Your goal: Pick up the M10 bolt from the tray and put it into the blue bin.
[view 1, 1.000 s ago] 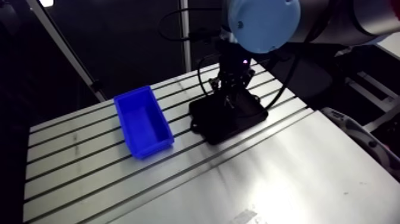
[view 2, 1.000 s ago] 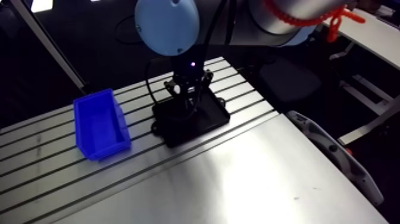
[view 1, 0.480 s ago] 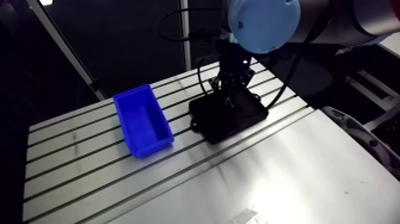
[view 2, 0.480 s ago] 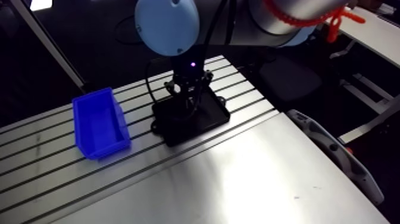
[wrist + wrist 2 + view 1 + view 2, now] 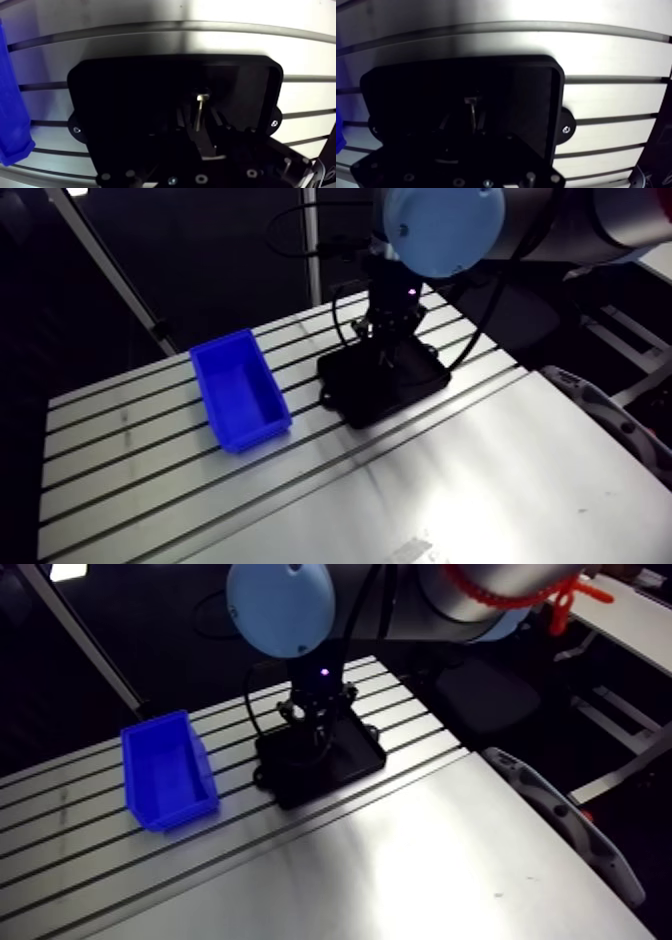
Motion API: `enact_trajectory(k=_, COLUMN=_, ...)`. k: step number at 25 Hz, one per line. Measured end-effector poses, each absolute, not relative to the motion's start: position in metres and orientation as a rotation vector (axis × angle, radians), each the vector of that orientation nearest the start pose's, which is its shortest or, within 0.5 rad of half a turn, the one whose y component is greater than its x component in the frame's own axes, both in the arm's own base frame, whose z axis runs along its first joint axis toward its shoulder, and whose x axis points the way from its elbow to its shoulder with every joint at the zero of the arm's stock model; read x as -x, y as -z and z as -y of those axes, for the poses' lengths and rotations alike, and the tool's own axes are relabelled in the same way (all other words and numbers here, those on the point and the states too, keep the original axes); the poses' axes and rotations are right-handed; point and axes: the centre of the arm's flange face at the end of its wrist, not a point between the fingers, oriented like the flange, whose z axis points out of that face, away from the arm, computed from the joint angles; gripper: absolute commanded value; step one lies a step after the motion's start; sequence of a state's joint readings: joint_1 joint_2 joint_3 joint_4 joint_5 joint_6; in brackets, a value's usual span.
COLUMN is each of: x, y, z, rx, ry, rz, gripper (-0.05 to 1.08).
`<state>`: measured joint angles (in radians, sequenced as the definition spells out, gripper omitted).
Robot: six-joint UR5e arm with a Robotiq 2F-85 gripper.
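So the gripper (image 5: pixel 388 356) is down low over the black tray (image 5: pixel 125 100), which sits toward the far side of the slotted table (image 5: pixel 480 478). In the wrist view the M10 bolt (image 5: pixel 198 110) is right at the gripper's tip, over the right part of the tray, with its head pointing away from the gripper. It's too dark down there, so I honestly can't tell if the gripper is clamped on it. The blue bin (image 5: pixel 258 438) sits on the table left of the tray, a little apart from it.
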<state>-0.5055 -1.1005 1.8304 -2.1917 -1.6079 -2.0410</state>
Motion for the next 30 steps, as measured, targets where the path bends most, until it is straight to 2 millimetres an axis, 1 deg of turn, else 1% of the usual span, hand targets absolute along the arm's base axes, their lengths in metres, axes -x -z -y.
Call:
enact_trajectory(k=6, x=0.5644, y=-0.169, z=-0.1646, rx=-0.049, ry=0.029, rz=-3.026, gripper=0.7)
enact_trajectory(k=19, x=0.5639, y=-0.1673, z=-0.1645, rx=-0.043, ry=0.032, rz=-3.023, gripper=0.75)
enact_trajectory(k=30, x=0.5634, y=-0.1665, z=-0.1641, rx=-0.041, ry=0.034, rz=-3.023, gripper=0.81)
